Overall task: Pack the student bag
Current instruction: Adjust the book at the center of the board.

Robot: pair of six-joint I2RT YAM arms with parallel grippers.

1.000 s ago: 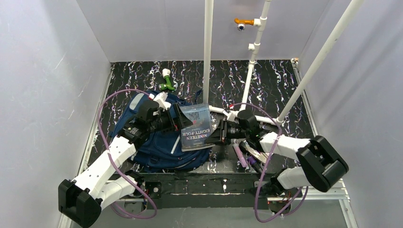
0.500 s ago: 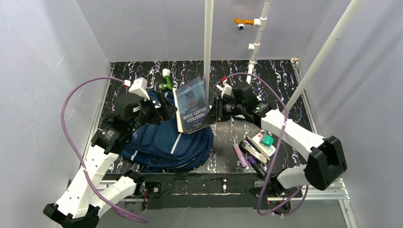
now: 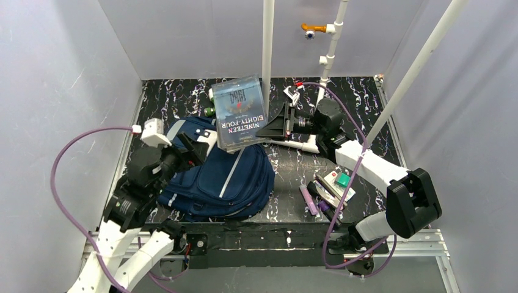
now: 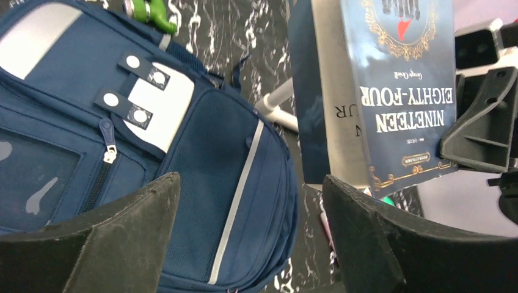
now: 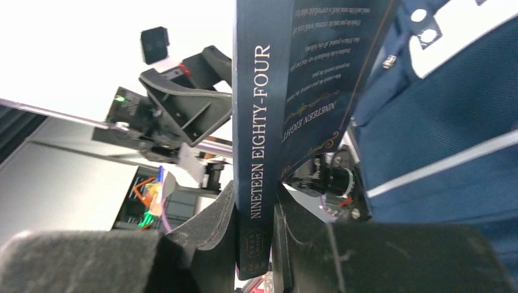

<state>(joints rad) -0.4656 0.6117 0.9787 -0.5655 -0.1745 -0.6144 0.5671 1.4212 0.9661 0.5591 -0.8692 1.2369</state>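
Hovering left gripper (image 3: 195, 148): its two fingers stood wide apart with nothing between them, just over the near-left part of the bag.
Student bag (image 3: 227, 178): it lay flat on the dark table (image 3: 342, 104), left of the middle, front side up, with the white patch and the clear pocket showing.
How the bag would feel: soft and floppy, I think. It would likely sag and fold if picked up by one corner.
Where to hold the bag: the edge of the cloth next to a zip, or the zip pull (image 4: 109, 145), looked best. I could not tell if the big zip was open.
Book (image 3: 239, 113): it hung in the air above the far end of the bag, tilted, and looked stiff and smooth.
Right gripper (image 3: 273, 126): it was squeezed tight on the book's edge by the spine.
Pens (image 3: 307, 199): they lay on the table to the right, apart from the bag.
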